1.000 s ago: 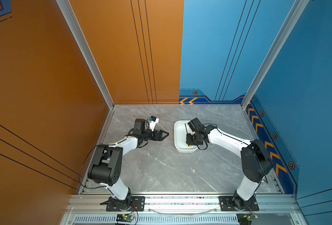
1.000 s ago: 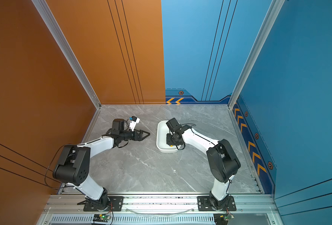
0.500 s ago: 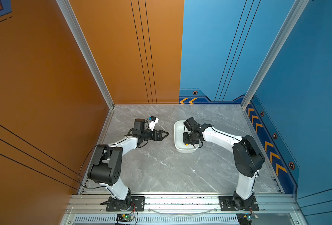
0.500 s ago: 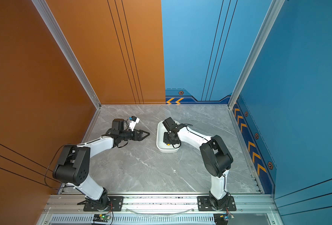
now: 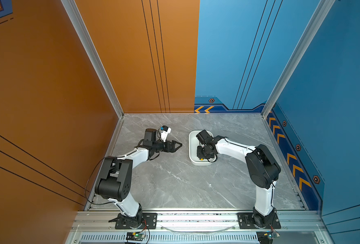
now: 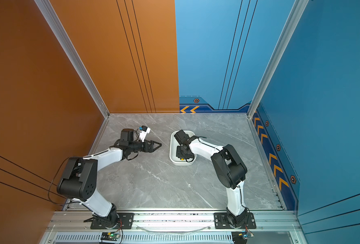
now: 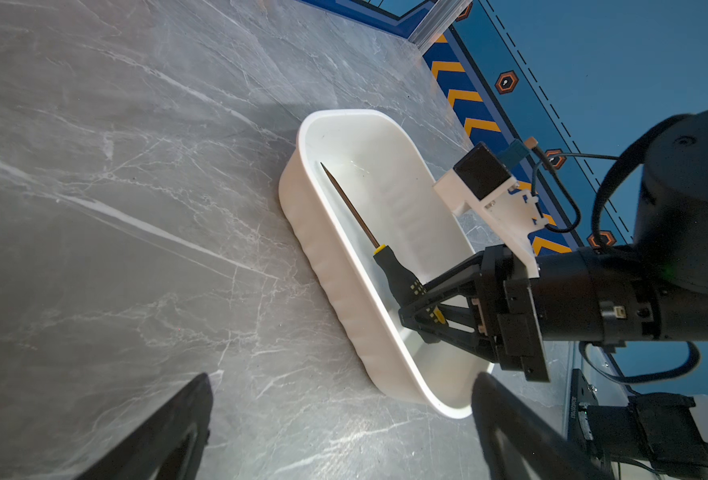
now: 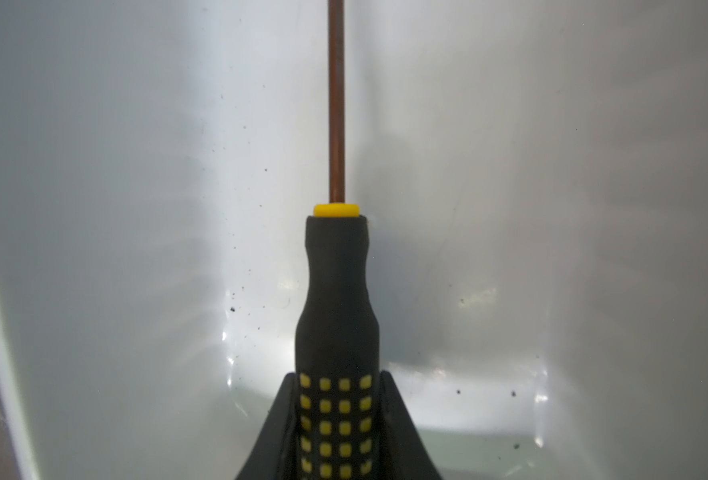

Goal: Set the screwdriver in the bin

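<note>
Well, my right claw [image 7: 412,320] is squeezed tight on the screwdriver [image 7: 393,268], on its black handle with the yellow dots. My claw tips and the screwdriver are down inside the bin [image 7: 331,257], a white tub with low walls and round corners. In both top views the bin sits a little toward 1 o'clock from the middle of the grey table [image 5: 174,186]. The yellow end cap peeks out at the bin's 6 o'clock end. The thin shaft points to the 12 o'clock end and runs lengthwise near the bin's middle. I cannot tell if the tip touches the bin. Small dark specks lie on the bin's floor. My left claw [image 5: 178,145] hangs at the bin's 9 o'clock side, near it but apart. Its two fingers [image 7: 169,432] are spread wide and hold nothing.
</note>
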`<state>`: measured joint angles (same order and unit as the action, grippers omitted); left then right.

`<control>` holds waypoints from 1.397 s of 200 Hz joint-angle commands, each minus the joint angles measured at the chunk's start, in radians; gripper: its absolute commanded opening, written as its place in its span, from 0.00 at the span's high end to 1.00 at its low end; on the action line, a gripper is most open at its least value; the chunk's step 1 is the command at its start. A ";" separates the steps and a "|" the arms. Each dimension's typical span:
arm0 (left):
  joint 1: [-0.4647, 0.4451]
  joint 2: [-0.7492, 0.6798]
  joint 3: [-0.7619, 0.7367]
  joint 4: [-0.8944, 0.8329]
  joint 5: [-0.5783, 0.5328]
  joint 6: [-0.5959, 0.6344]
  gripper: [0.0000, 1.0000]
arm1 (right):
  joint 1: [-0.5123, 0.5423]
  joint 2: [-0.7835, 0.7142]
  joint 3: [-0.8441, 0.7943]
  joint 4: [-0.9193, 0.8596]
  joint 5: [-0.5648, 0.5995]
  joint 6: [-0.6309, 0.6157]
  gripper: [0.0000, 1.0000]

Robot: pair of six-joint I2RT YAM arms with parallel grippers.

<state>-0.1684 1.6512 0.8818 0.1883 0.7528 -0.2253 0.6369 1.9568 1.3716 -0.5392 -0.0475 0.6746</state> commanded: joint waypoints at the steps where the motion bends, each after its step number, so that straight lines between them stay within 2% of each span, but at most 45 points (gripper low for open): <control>1: 0.008 -0.010 0.020 -0.020 0.017 0.018 0.02 | 0.005 0.017 0.029 -0.021 0.041 0.012 0.83; 59: 0.010 -0.005 0.022 -0.021 0.019 0.017 0.02 | 0.003 0.028 0.032 -0.024 0.043 0.010 0.77; 72: 0.010 -0.005 0.023 -0.020 0.019 0.017 0.02 | 0.003 0.028 0.034 -0.025 0.044 0.009 0.71; 93: 0.010 -0.008 0.020 -0.021 0.016 0.017 0.02 | 0.003 0.031 0.037 -0.025 0.041 0.005 0.54; 138: 0.014 -0.034 0.014 -0.022 -0.005 0.017 0.02 | 0.004 -0.022 0.049 -0.051 0.047 -0.021 0.43; 156: 0.021 -0.063 0.016 -0.041 -0.052 0.025 0.02 | 0.005 -0.087 0.068 -0.081 0.047 -0.050 0.41; 178: 0.045 -0.108 0.020 -0.083 -0.171 0.040 0.02 | 0.001 -0.187 0.105 -0.143 0.070 -0.109 0.39; 192: 0.073 -0.144 0.011 -0.094 -0.266 0.031 0.02 | -0.016 -0.261 0.128 -0.184 0.084 -0.188 0.38; 219: 0.157 -0.226 -0.034 -0.070 -0.404 0.041 0.02 | -0.101 -0.426 0.086 -0.159 0.180 -0.427 0.35; 237: 0.203 -0.277 -0.103 0.019 -0.480 0.060 0.02 | -0.199 -0.539 -0.049 -0.018 0.209 -0.579 0.34; 262: 0.242 -0.283 -0.218 0.228 -0.578 0.079 0.02 | -0.415 -0.656 -0.250 0.192 0.117 -0.597 0.33; 279: 0.263 -0.254 -0.222 0.231 -0.612 0.074 0.02 | -0.551 -0.709 -0.413 0.380 0.096 -0.572 0.33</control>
<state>0.0731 1.3651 0.6899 0.3233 0.2573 -0.1749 0.2176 1.2732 1.1439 -0.3958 0.0757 0.1623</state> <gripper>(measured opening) 0.978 0.669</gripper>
